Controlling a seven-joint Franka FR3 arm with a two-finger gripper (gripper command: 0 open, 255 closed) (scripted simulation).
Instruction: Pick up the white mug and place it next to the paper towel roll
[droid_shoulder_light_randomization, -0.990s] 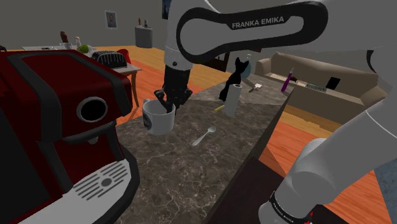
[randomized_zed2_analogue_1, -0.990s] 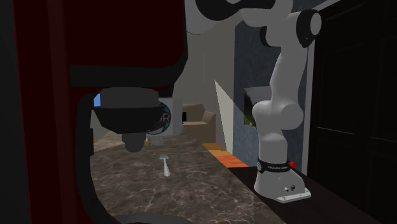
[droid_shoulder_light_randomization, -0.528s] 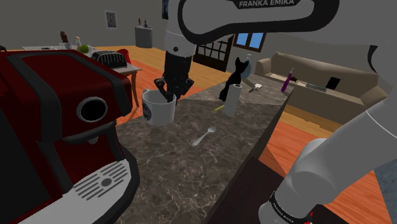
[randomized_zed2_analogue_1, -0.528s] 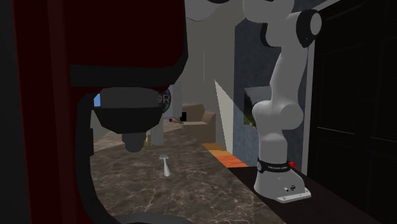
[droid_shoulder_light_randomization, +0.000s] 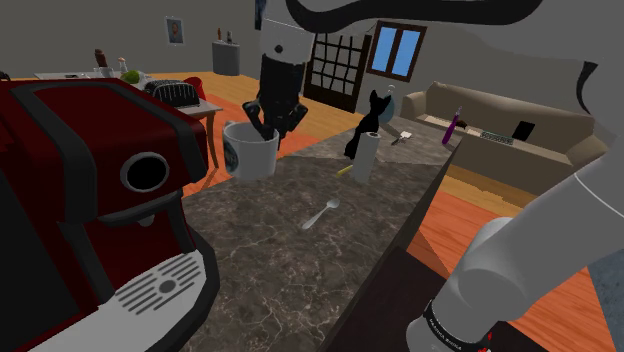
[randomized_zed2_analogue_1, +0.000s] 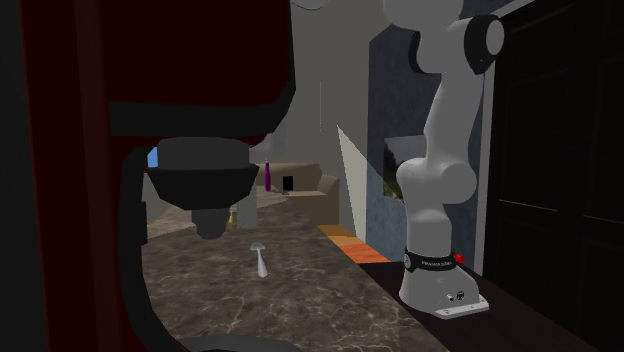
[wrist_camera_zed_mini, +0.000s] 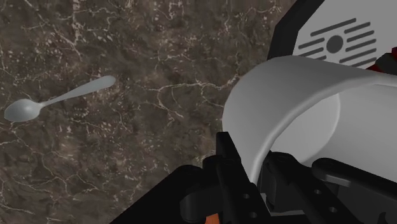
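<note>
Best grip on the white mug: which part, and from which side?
The rim wall, from above. The white mug is upright with its mouth open upward. Its thin wall fits between the fingers, one inside and one outside, while the body looks too wide to span. The gripper clasps it just so.

You won't find any wording here that reads clearly. In the shoulder view, at about five o'clock, the dark band (droid_shoulder_light_randomization: 445, 330) round the arm's foot carries a line of small white lettering that is too small to make out. The same band (randomized_zed2_analogue_1: 428, 265) sits at about four o'clock in the second exterior view, and it is just as unreadable there. The mug (droid_shoulder_light_randomization: 252, 155), between nine and ten o'clock in the shoulder view, bears a round dark emblem (droid_shoulder_light_randomization: 230, 150) whose characters can't be told.
</note>
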